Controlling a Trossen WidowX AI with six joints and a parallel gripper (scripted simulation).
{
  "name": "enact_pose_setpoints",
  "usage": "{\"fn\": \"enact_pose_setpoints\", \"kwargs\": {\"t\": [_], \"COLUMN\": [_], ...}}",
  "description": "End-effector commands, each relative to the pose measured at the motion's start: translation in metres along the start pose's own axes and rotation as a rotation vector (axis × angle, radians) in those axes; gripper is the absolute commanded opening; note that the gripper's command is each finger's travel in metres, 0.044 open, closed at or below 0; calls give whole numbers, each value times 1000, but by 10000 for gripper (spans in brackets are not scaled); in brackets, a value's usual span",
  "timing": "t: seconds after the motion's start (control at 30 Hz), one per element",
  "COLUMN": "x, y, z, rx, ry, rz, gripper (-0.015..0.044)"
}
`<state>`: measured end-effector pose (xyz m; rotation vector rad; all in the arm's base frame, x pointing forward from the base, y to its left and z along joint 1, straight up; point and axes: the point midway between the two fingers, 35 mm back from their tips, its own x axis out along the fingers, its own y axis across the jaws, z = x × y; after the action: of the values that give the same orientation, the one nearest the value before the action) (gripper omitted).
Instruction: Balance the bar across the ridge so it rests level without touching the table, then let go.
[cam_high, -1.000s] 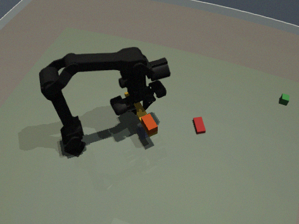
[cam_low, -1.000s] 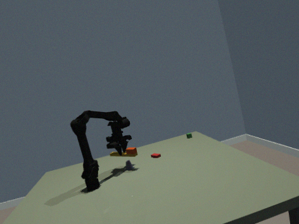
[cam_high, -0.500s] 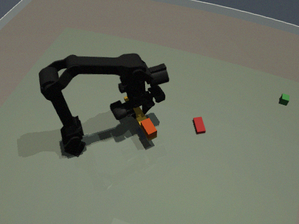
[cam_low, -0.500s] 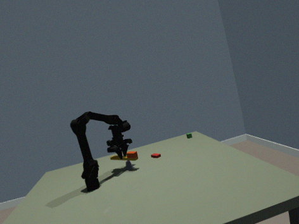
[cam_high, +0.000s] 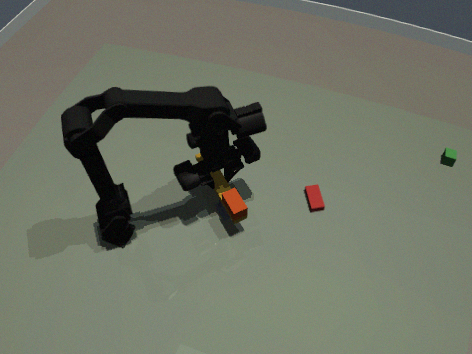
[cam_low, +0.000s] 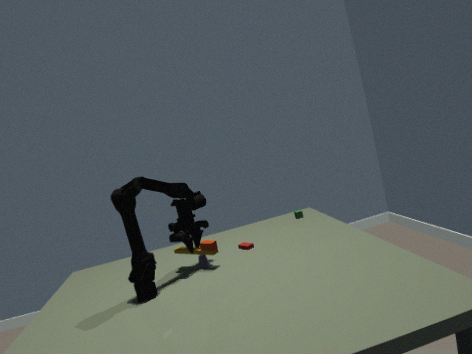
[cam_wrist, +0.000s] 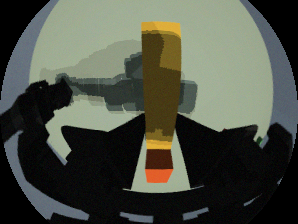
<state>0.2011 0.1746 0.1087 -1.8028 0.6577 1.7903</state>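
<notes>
The yellow bar (cam_high: 219, 181) (cam_low: 184, 250) (cam_wrist: 161, 80) has an orange block (cam_high: 234, 201) (cam_low: 208, 245) (cam_wrist: 159, 175) on one end. My gripper (cam_high: 220, 178) (cam_low: 194, 249) (cam_wrist: 160, 116) is shut on the bar between its middle and the block end. The bar looks about level and off the table. The grey ridge (cam_low: 204, 262) stands under the block-side part of the bar in the exterior view. Whether bar and ridge touch is not clear. The ridge is mostly hidden in the top view and not visible in the wrist view.
A flat red block (cam_high: 314, 197) (cam_low: 246, 246) lies on the table (cam_high: 320, 280) (cam_low: 280, 300) to the right of the bar. A small green cube (cam_high: 449, 157) (cam_low: 298, 214) is farther away, toward the far right. The arm's shadow falls around the ridge.
</notes>
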Motion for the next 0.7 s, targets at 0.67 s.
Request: {"fn": "enact_pose_setpoints", "kwargs": {"t": [0.67], "x": [2], "y": [0], "z": [-1], "rx": [-5], "ry": [4], "rz": [-3], "gripper": [0]}}
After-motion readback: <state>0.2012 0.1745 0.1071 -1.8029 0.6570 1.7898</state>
